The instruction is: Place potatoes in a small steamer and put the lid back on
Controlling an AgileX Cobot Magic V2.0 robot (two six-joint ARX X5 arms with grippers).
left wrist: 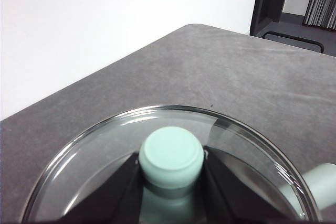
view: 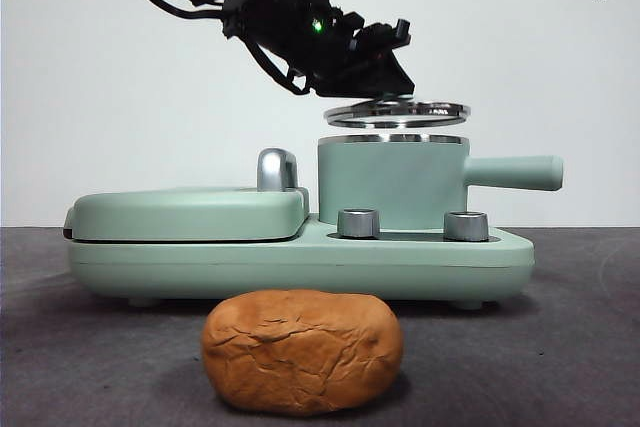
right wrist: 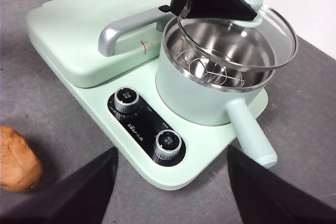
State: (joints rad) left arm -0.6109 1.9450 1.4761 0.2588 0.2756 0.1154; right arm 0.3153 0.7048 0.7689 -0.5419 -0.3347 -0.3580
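The bread roll [view: 302, 351] lies on the grey table in front of the cooker; the right wrist view shows part of it [right wrist: 16, 160]. The mint green steamer pot [view: 392, 182] stands open on the cooker base, its steel rack bare inside [right wrist: 212, 72]. My left gripper [left wrist: 172, 169] is shut on the lid's green knob [left wrist: 171, 155] and holds the glass lid [view: 397, 113] slightly tilted just above the pot's rim [right wrist: 273, 35]. My right gripper [right wrist: 170, 182] is open and empty, high above the table on the knob side of the cooker.
The flat green lidded griddle [view: 190, 212] with a steel handle [right wrist: 126, 32] fills the cooker's other half. Two steel knobs [view: 359, 223] sit on the base in front of the pot. The pot's straight handle [view: 512, 172] sticks out sideways.
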